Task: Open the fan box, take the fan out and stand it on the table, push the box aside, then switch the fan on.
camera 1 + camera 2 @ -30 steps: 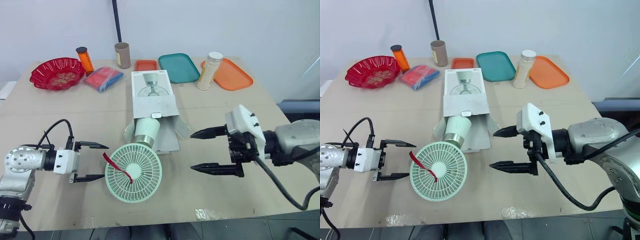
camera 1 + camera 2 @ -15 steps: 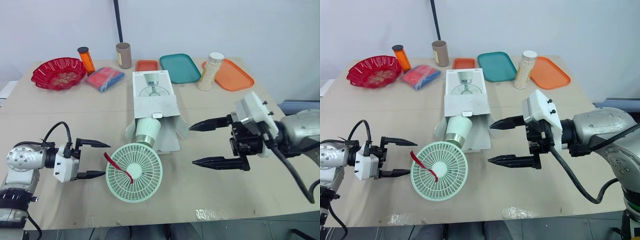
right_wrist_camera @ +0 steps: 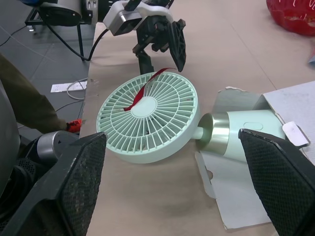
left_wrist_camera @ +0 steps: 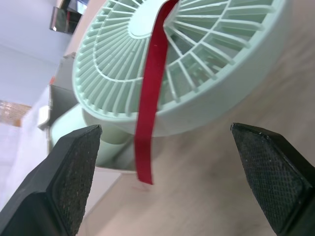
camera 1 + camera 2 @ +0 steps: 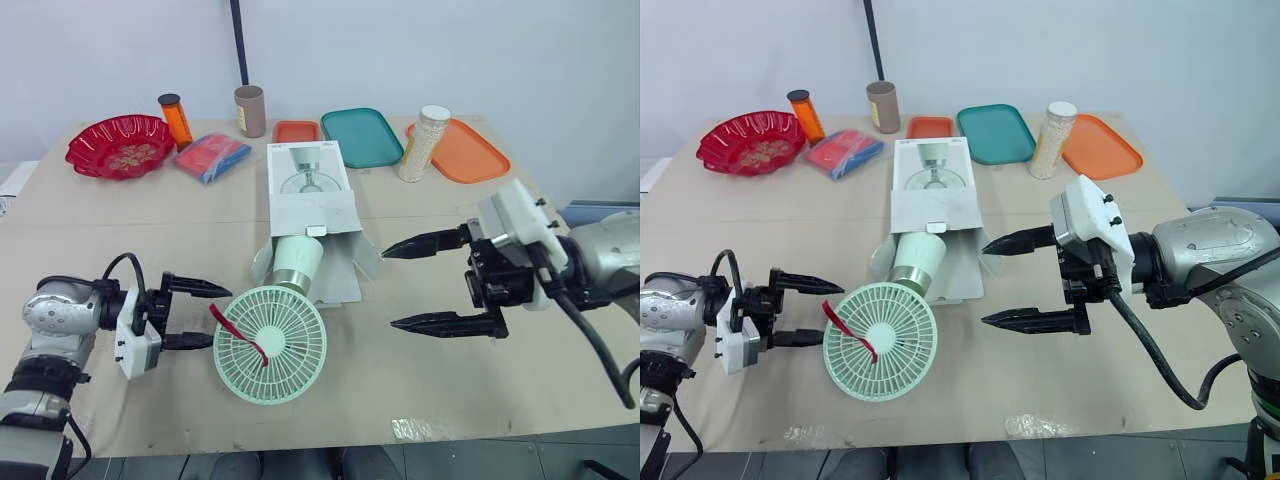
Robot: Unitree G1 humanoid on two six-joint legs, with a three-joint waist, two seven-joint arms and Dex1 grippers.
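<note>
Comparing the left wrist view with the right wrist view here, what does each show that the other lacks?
Left wrist view: the textured pads of the open left hand, flanking the fan without touching it. Right wrist view: the open right hand, the red bowl and a paper sheet on the floor. Shared: the fan's grille and its red ribbon.

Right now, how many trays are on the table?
3, all along the far side of the light brown table. A small red-orange rectangular tray is near the middle. A teal plastic tray lies just right of it. A larger orange tray sits at the far right.
</note>
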